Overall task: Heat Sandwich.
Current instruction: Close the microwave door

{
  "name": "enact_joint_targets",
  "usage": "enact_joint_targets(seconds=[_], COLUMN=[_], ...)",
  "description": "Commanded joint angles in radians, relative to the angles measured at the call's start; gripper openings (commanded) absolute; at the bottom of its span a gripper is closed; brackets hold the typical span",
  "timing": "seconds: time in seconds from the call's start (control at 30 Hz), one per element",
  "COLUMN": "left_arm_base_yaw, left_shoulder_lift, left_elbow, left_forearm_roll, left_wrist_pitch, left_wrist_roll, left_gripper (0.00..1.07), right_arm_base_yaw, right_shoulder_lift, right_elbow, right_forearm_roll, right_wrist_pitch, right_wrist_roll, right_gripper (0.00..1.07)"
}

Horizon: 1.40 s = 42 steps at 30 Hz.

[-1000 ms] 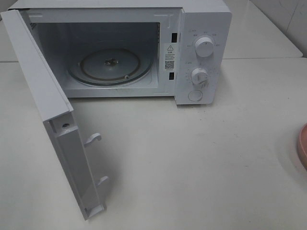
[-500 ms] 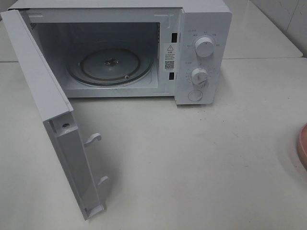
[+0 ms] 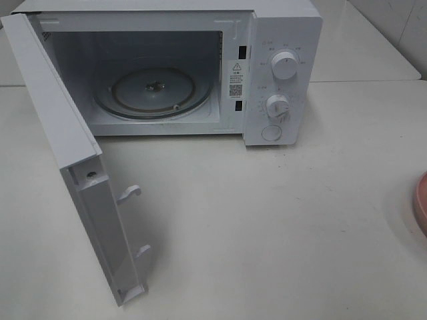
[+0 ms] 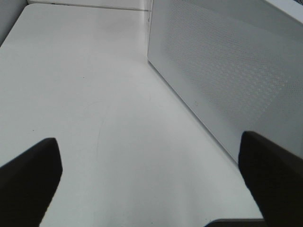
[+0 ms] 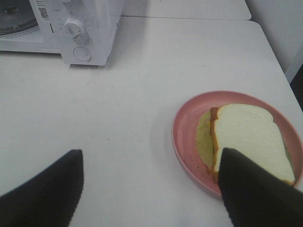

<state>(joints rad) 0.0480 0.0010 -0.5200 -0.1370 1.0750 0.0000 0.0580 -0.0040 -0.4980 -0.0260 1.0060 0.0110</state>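
The sandwich [image 5: 251,137], white bread with a brown crust and pale yellow-green filling, lies on a round pink plate [image 5: 182,123] on the white table. My right gripper [image 5: 149,189] is open above the table, and one dark finger [image 5: 258,189] overlaps the near edge of the plate and sandwich. In the exterior high view only a sliver of the plate [image 3: 421,203] shows at the right edge, and neither arm appears. My left gripper [image 4: 151,184] is open and empty over bare table, beside the perforated outer face of the microwave door [image 4: 227,80].
The white microwave [image 3: 280,67] stands at the back with its door [image 3: 73,167] swung wide open toward the front left. A glass turntable [image 3: 153,90] lies inside the cavity. Two knobs and a button sit on its right panel [image 5: 78,28].
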Motion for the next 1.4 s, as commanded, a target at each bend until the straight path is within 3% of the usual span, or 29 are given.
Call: enact_joint_targets(seconds=[0.03,0.23,0.27,0.33,0.37,0.4,0.43,0.5,0.53,0.57,0.83,0.97,1.13,1.27,1.4], left_arm_base_yaw=[-0.001,-0.001,-0.001,-0.001,-0.001,-0.001,-0.001,-0.001,-0.001,-0.001,-0.002,-0.004,-0.004,-0.004,-0.004], left_shoulder_lift=[0.023,0.119,0.153,0.190,0.190,0.232,0.254,0.294,0.294,0.329,0.424,0.509,0.563,0.705,0.798], left_elbow=[-0.016,-0.032,-0.032,-0.032,-0.032,-0.028,-0.023,-0.009,-0.009,0.007,0.137,0.241,0.285,0.311,0.311], left_forearm_roll=[-0.021,-0.020,-0.020,-0.017,-0.017,-0.015,-0.015,-0.015,-0.015,-0.017,-0.005,0.010,0.023,0.117,0.163], left_wrist_pitch=[-0.039,-0.119,-0.151,-0.186,-0.186,-0.226,-0.253,-0.306,-0.306,-0.365,-0.657,-0.927,-1.051,-1.278,-1.353], left_wrist_roll=[-0.021,-0.023,-0.023,-0.023,-0.023,-0.023,-0.023,-0.023,-0.023,-0.023,-0.016,-0.016,-0.016,-0.016,-0.020], left_gripper=[0.92,0.69,0.55,0.40,0.40,0.26,0.20,0.09,0.09,0.00,0.00,0.00,0.00,0.00,0.00], right_arm_base_yaw=[-0.004,-0.004,-0.004,-0.004,-0.004,-0.004,-0.004,-0.004,-0.004,-0.004,-0.004,-0.004,-0.004,-0.004,-0.004], right_shoulder_lift=[-0.028,-0.028,-0.028,-0.028,-0.028,-0.028,-0.028,-0.028,-0.028,-0.028,-0.028,-0.028,-0.028,-0.028,-0.028], right_elbow=[0.001,0.001,0.001,0.001,0.001,0.001,0.001,0.001,0.001,0.001,0.001,0.001,0.001,0.001,0.001], right_forearm_roll=[-0.001,-0.001,-0.001,-0.001,-0.001,-0.001,-0.001,-0.001,-0.001,-0.001,-0.001,-0.001,-0.001,-0.001,-0.001], right_wrist_pitch=[-0.009,-0.009,-0.009,-0.009,-0.009,-0.009,-0.009,-0.009,-0.009,-0.009,-0.009,-0.009,-0.009,-0.009,-0.009], right_wrist_roll=[0.008,0.008,0.008,0.008,0.008,0.008,0.008,0.008,0.008,0.008,0.008,0.008,0.008,0.008,0.008], right_gripper=[0.75,0.75,0.75,0.75,0.75,0.75,0.75,0.75,0.75,0.75,0.75,0.75,0.75,0.75,0.75])
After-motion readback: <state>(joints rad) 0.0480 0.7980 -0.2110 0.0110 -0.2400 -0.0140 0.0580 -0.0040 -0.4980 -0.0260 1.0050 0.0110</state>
